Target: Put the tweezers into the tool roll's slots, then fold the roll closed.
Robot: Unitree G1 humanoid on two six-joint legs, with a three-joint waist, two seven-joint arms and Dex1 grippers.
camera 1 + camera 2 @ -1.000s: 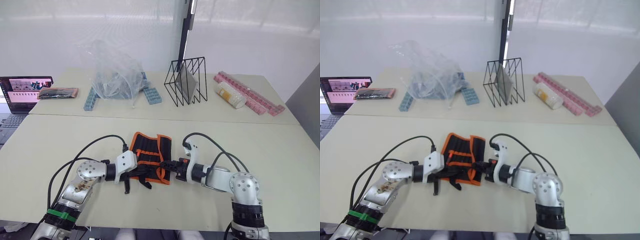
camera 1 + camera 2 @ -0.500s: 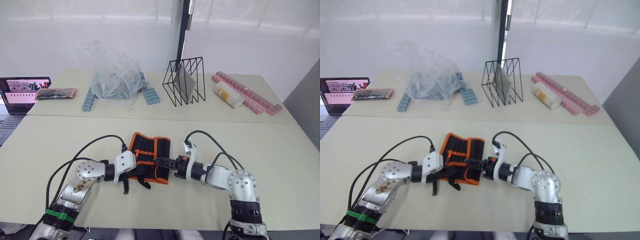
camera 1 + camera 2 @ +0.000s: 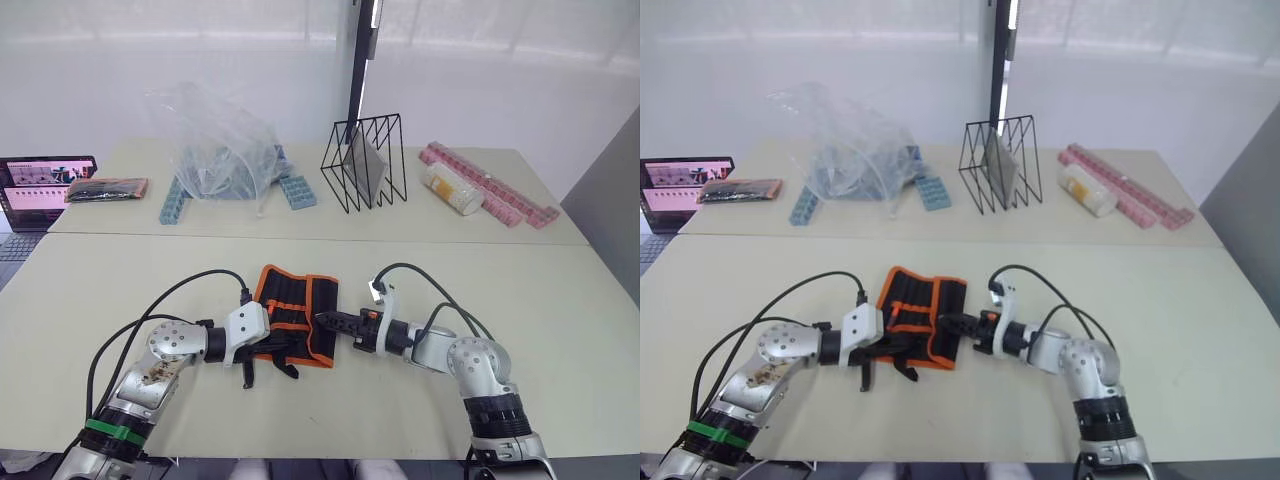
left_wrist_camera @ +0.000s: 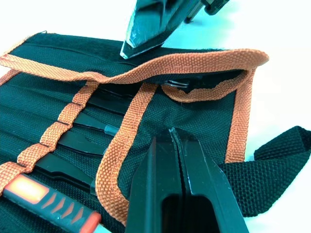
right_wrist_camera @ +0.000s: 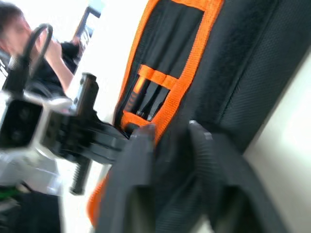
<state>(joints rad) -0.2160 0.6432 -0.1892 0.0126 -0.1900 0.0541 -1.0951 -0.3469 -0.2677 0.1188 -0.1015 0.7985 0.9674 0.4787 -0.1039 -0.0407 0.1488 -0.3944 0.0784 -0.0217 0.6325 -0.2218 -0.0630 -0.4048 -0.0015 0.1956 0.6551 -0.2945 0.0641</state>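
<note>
**Both end effectors at the tool roll, lower centre of the frame**

The tool roll (image 3: 297,315) lies partly open on the near tabletop (image 3: 560,300), just below the middle of the head views — black fabric with orange edging. The left end effector (image 4: 177,160) rests on the roll's lower left part with its fingers pressed together, gripping nothing; the black strap (image 4: 272,165) trails beside it. The right end effector (image 3: 328,322) reaches in from the right, its fingers narrowly apart at the roll's right edge. In the left wrist view the tweezers (image 4: 92,127) sit in the slots (image 4: 73,114) between orange strips, and the far flap arches up over them. A wire rack (image 3: 362,160) stands at upper centre.
</note>
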